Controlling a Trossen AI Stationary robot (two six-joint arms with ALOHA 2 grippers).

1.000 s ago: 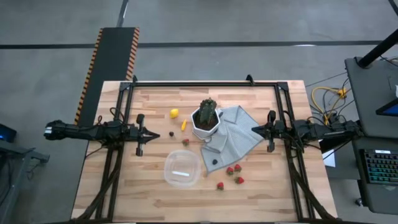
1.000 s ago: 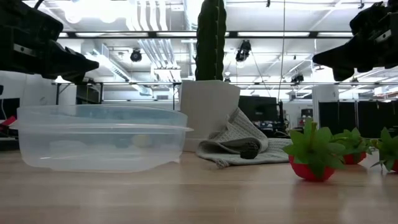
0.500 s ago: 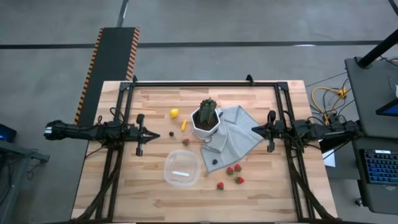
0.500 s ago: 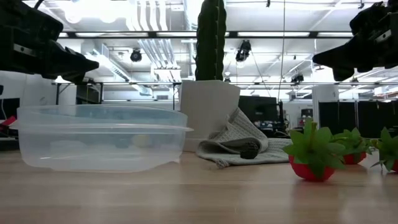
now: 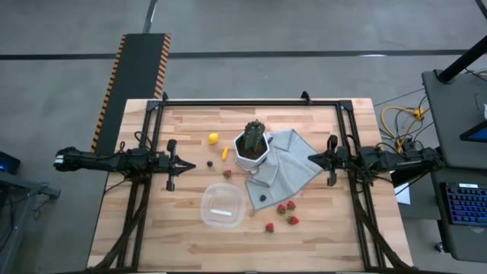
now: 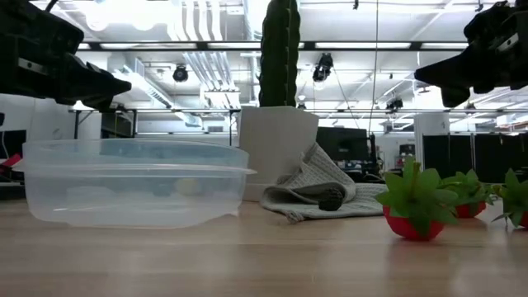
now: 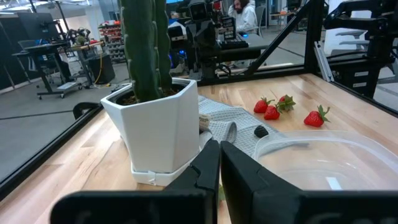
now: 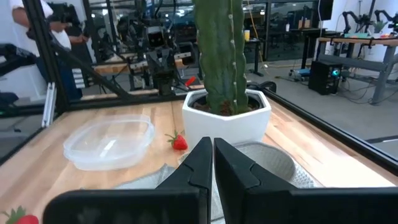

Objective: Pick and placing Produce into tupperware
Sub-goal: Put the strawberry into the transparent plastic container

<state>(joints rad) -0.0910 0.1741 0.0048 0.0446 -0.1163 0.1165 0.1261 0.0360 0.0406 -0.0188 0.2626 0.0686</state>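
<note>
The clear tupperware (image 5: 222,205) stands empty near the table's near middle, a white label on its floor. Several red strawberries (image 5: 290,206) lie to its right, and one more (image 5: 227,173) lies near the cactus pot. A yellow lemon (image 5: 213,138), a yellow piece (image 5: 224,153) and a dark berry (image 5: 210,163) lie left of the pot. Another dark berry (image 5: 264,197) rests on the grey cloth. My left gripper (image 5: 190,163) is shut and empty above the table's left side. My right gripper (image 5: 310,158) is shut and empty above the right side.
A green cactus in a white faceted pot (image 5: 253,146) stands at the table's middle, beside a crumpled grey cloth (image 5: 288,169) that spreads toward the right. A black frame (image 5: 251,101) runs along the table's edges. Bare wood lies along the near edge.
</note>
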